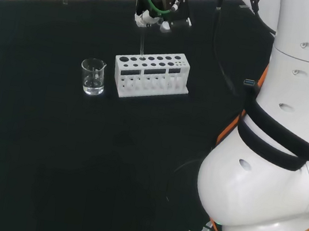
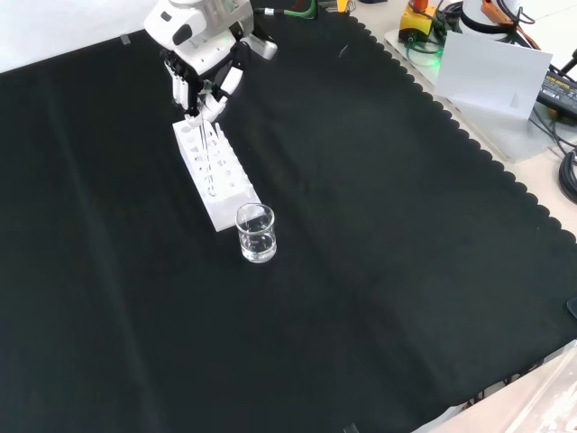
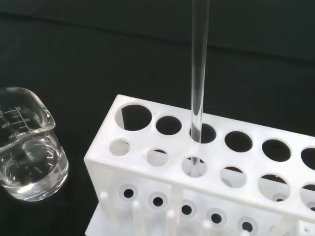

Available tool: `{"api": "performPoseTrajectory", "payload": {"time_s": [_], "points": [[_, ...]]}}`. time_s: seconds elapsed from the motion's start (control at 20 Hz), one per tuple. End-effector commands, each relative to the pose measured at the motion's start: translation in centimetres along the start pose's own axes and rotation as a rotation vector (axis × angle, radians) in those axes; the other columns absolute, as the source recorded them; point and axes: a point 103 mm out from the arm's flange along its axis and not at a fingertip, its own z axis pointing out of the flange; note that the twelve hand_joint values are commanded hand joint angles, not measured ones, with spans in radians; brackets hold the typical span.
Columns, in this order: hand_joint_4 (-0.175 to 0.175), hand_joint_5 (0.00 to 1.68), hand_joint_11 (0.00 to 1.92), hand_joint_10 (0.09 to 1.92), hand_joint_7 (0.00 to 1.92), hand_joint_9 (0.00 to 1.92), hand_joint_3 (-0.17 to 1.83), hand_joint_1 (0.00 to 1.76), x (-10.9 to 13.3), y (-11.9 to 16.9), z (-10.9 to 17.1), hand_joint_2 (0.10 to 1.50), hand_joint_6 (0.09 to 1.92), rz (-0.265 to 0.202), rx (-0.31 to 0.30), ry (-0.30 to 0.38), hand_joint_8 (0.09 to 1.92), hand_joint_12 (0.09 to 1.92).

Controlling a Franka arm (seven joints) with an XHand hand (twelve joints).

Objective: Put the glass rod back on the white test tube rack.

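1. The hand (image 1: 158,12) hangs above the white test tube rack (image 1: 152,74) at the far side of the cloth in the head view. Its fingers are curled round the top of the glass rod (image 3: 199,69), pinching it so it hangs close to upright.
2. In the wrist view the rod's lower end has entered a hole in the rack's back row — the third from the large end hole. It shows again through the hole below, so the step in hand is judged to be the lowering.
3. To do it well, the hand should keep the rod plumb and go straight down, so the tip does not catch on the lower plate.
4. The fingers should part only once the rod stands on the rack's base — dropped early, glass may crack.
5. A beaker (image 2: 256,233) holding clear liquid stands just beside the rack's near end, at about five o'clock from it in the front view. The hand should lift straight up afterwards, clear of both.
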Motion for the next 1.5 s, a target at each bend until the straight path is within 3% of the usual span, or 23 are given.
{"api": "performPoseTrajectory", "payload": {"time_s": [0.05, 0.45, 0.6, 0.75, 0.85, 0.95, 1.5], "points": [[-0.175, 1.28, 1.63, 0.79, 1.30, 1.66, -0.17, 1.31, -0.43, -0.21, 0.12, 1.08, 0.25, 0.003, 0.013, 0.036, 0.77, 0.73], [-0.174, 1.18, 1.69, 0.76, 1.43, 1.71, -0.17, 1.32, -0.77, -0.54, -0.06, 1.06, 0.56, -0.009, 0.030, 0.059, 0.41, 0.73], [-0.137, 1.14, 1.70, 0.75, 1.43, 1.72, -0.17, 1.31, -0.75, -0.48, -0.11, 1.07, 0.66, -0.013, 0.041, 0.056, 0.37, 0.74], [-0.100, 1.10, 1.69, 0.74, 1.37, 1.72, -0.17, 1.29, -0.70, -0.47, -0.19, 1.09, 0.76, -0.017, 0.048, 0.058, 0.46, 0.78], [-0.148, 0.99, 1.68, 0.74, 1.30, 1.71, -0.17, 1.35, -0.57, -0.35, -0.08, 1.03, 0.82, -0.020, 0.054, 0.054, 0.49, 0.79], [-0.169, 0.93, 1.68, 0.74, 1.20, 1.70, -0.17, 1.35, -0.43, -0.24, 0.00, 0.98, 0.86, -0.022, 0.060, 0.050, 0.59, 0.79], [-0.175, 0.80, 1.69, 0.73, 1.01, 1.68, -0.17, 1.34, -0.22, -0.01, -0.23, 0.96, 0.89, -0.017, 0.074, 0.052, 0.70, 0.77]]}}
